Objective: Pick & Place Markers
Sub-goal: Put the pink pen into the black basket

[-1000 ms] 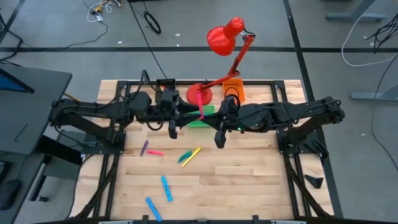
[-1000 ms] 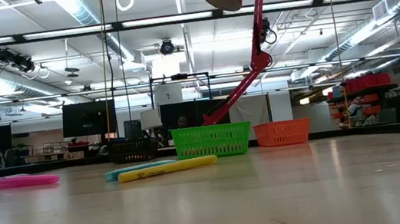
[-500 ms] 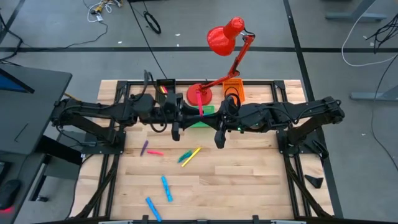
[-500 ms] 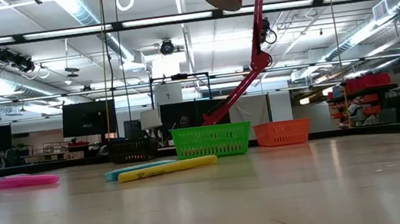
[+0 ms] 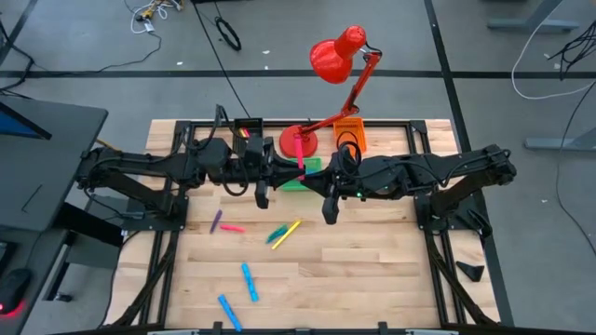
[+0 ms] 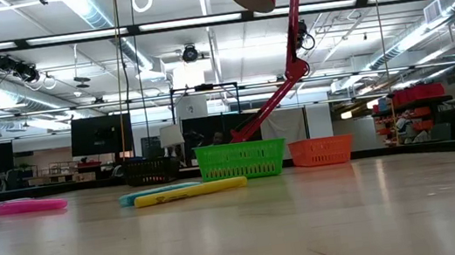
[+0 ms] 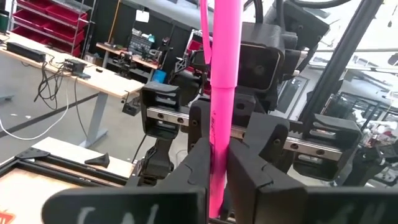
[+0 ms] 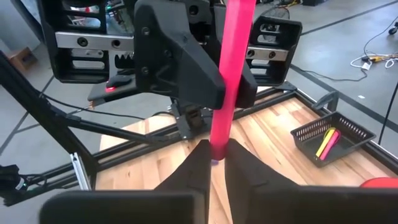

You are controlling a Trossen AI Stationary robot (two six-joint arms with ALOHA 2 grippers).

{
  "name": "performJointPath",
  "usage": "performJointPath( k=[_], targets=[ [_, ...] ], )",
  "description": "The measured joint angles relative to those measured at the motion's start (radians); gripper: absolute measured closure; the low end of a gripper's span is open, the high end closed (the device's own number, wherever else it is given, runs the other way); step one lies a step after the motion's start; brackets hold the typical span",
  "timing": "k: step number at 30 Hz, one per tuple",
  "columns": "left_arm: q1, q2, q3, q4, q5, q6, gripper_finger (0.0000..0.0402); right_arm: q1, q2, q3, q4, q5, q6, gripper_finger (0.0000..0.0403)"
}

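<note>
Left gripper [image 7: 214,180]: fingers closed on the pink marker [image 7: 222,68], which stands upright between them. Right gripper [image 8: 214,165]: facing the left one at close range, fingers pinching the lower end of the same marker, both claws meeting at mid-table above the green bin [image 5: 300,182]. Just behind the claws: red lamp [image 5: 337,56] base, orange bin [image 5: 348,130] beside it, black bin [image 8: 333,138] holding a yellow and a pink marker. In front of the claws, loose on the table [image 5: 372,270]: purple marker [image 5: 215,221], second pink marker [image 5: 233,228], yellow marker [image 5: 288,230] beside a teal one [image 5: 276,233], two blue markers [image 5: 250,281] nearest the front edge.
</note>
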Motion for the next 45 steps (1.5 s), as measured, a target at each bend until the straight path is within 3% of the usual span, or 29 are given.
performJointPath(
  k=[11, 19, 23, 35, 45],
  targets=[
    [0.003, 0.000, 0.000, -0.001, -0.061, -0.074, 0.0369, 0.000, -0.016, 0.000, -0.012, 0.011, -0.041, 0.0298],
    [0.003, -0.014, -0.001, -0.002, -0.106, -0.053, 0.0369, 0.000, -0.048, 0.000, -0.121, 0.016, -0.056, 0.0287],
    [0.002, -0.048, 0.000, -0.031, -0.173, -0.051, 0.0369, 0.002, -0.070, 0.000, -0.180, 0.082, -0.025, 0.0287],
    [-0.005, -0.209, -0.001, -0.416, -0.448, -0.166, 0.0369, 0.002, -0.107, 0.000, -0.202, 0.165, -0.089, 0.0286],
    [-0.011, -0.321, 0.000, -0.825, -0.613, -0.404, 0.0369, -0.001, -0.107, 0.000, -0.200, 0.164, -0.113, 0.0286]
  ],
)
